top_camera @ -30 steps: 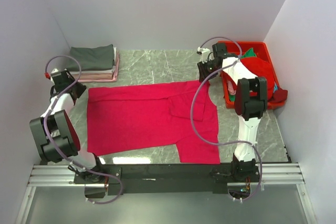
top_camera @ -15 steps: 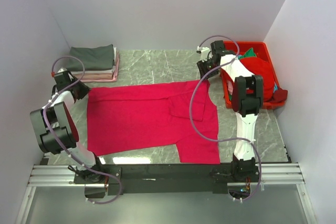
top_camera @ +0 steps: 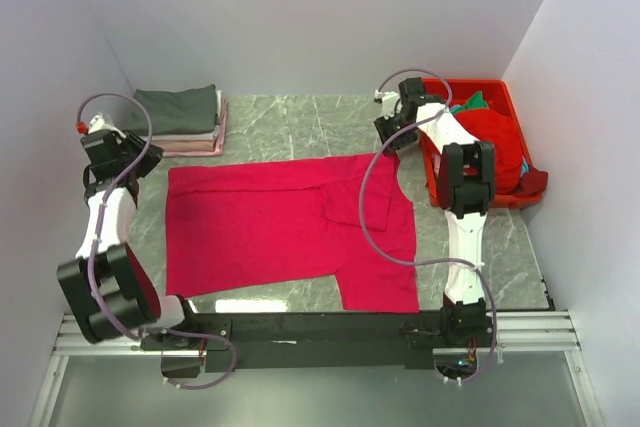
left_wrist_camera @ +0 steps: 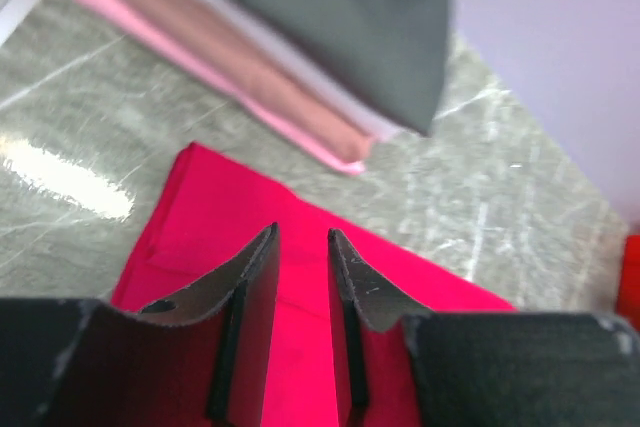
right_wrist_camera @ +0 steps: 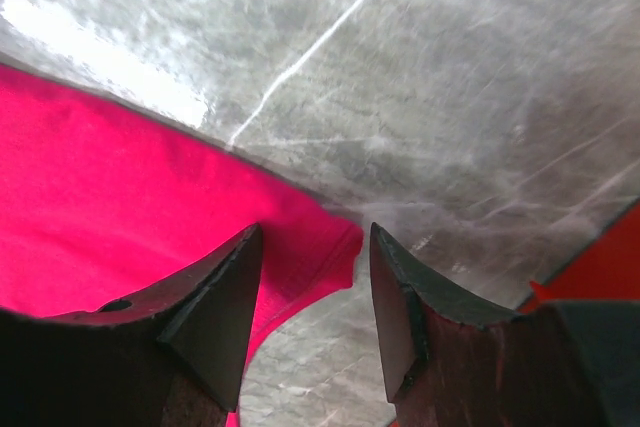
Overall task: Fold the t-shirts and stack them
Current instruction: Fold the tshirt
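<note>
A large crimson-pink t-shirt [top_camera: 285,217] lies flat on the marble table, its right part folded over. My left gripper [top_camera: 141,161] hovers at the shirt's far left corner [left_wrist_camera: 215,197]; in the left wrist view the gripper [left_wrist_camera: 302,237] has its jaws a narrow gap apart with nothing between them. My right gripper [top_camera: 389,142] is open over the shirt's far right corner [right_wrist_camera: 335,242], which lies between the spread jaws of the gripper [right_wrist_camera: 315,237] in its wrist view. A folded stack [top_camera: 185,119] stands at the back left: dark grey on top, white and pale pink below.
A red plastic bin [top_camera: 505,97] at the back right holds a red shirt [top_camera: 495,137] and a teal-green one [top_camera: 472,102]. Walls close in on the left, back and right. The folded stack [left_wrist_camera: 330,37] sits just beyond the left gripper.
My left arm has risen, with little sideways movement. The right gripper has barely shifted by the far right corner. The shirt lies as before.
</note>
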